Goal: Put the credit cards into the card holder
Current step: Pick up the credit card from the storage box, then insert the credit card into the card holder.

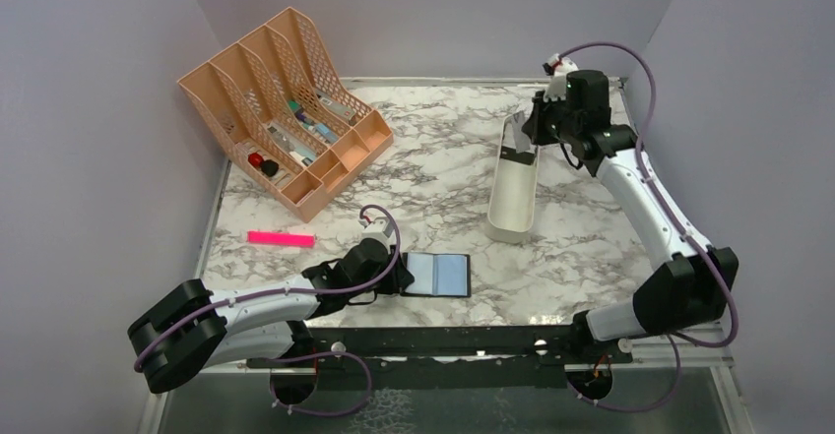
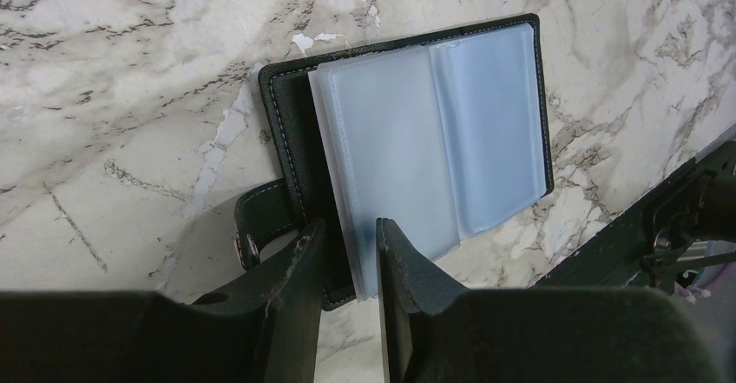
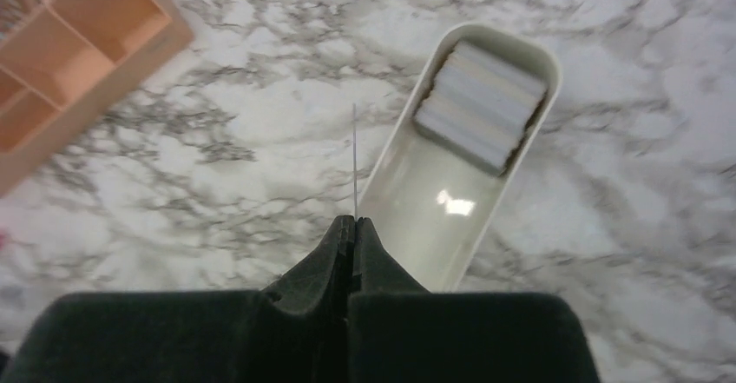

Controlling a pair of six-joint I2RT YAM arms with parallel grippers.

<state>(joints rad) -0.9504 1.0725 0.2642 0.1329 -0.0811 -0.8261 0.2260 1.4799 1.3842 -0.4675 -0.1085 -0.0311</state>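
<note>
One credit card (image 3: 354, 153) (edge-on, unreadable) in the right gripper (image 3: 352, 223).

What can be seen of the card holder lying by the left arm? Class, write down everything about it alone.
The card holder is a black, leather-looking wallet with pale stitching along its edge, lying open and flat on the marble table. Frosted plastic sleeves fan across its inside, and no card shows in them. A closing strap sticks out at one side. The left gripper has its jaws apart over the holder's nearest edge; whether they press on it cannot be told.
</note>
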